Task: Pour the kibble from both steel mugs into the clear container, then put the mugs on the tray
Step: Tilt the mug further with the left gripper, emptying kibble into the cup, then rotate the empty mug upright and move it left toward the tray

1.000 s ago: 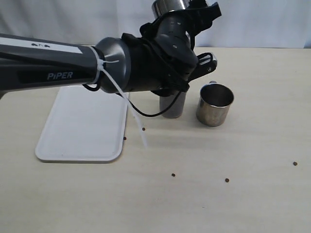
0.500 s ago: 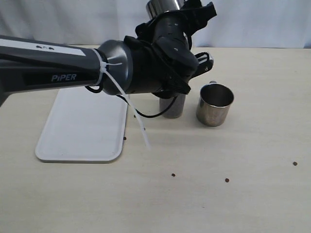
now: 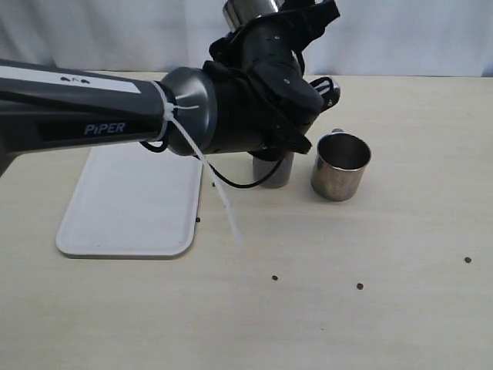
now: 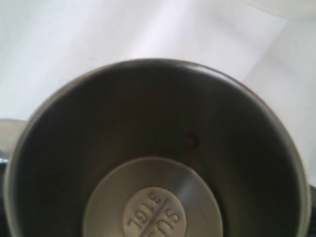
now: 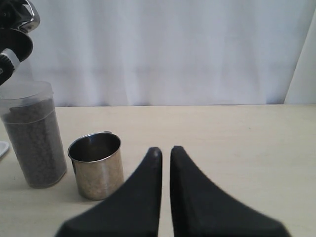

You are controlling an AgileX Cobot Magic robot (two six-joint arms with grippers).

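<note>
**Left arm hides the container; one mug is up, one stands**

The white tray (image 3: 127, 200) lies bare at the left on the counter (image 3: 400, 324). The dark left arm (image 3: 92, 116) crosses the middle of the exterior view, and a white cable tie (image 3: 219, 193) hangs from it. The arm covers the upper part of the clear container (image 3: 276, 171).

At the top edge the left hand (image 3: 293, 23) grips the raised steel mug (image 3: 248, 9). The left wrist view shows this mug almost empty, with a single pellet (image 4: 190, 141) on its wall. The container is filled with kibble (image 5: 35, 143) nearly to the rim. Just right of it is the standing steel mug (image 3: 340, 166), which looks empty. Loose pellets (image 3: 360, 286) lie in the lower right.

The right hand (image 5: 165, 150) holds nothing; its fingers are nearly together.

Since one second ago the raised mug has shifted slightly to the left and the forearm slightly to the right.
</note>
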